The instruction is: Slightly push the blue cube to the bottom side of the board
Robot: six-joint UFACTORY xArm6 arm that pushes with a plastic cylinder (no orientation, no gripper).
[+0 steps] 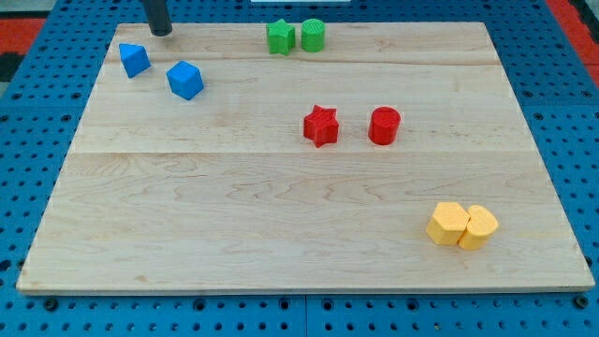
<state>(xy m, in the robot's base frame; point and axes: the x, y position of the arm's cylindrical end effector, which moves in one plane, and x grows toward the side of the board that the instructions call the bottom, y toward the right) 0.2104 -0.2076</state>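
A wooden board (281,215) lies on a blue pegboard table (37,112), seen from above and slightly from the view's bottom. At the view's far left, near the board's top left corner, sits a blue wedge-like block (134,59); its exact shape is hard to make out. Just above and to its right, my tip (162,33) rests on the board's top edge, a bare dark rod with no fingers to open or close, touching no block. The blue cube (185,80) stands just right of the wedge and slightly lower, apart from it, below and a little right of my tip, in the board's upper left part and well away from the bottom edge.

Further right, along the top edge, a green star (280,37) and a green cylinder (313,35) sit side by side, touching or nearly so. Near the board's centre, a red star (320,125) and a red cylinder (384,124) stand level with each other, a clear gap between them. Toward the lower right corner, two yellow blocks are pressed together: the left yellow block (447,223), roughly hexagonal, and the right yellow block (478,227), rounded on top.
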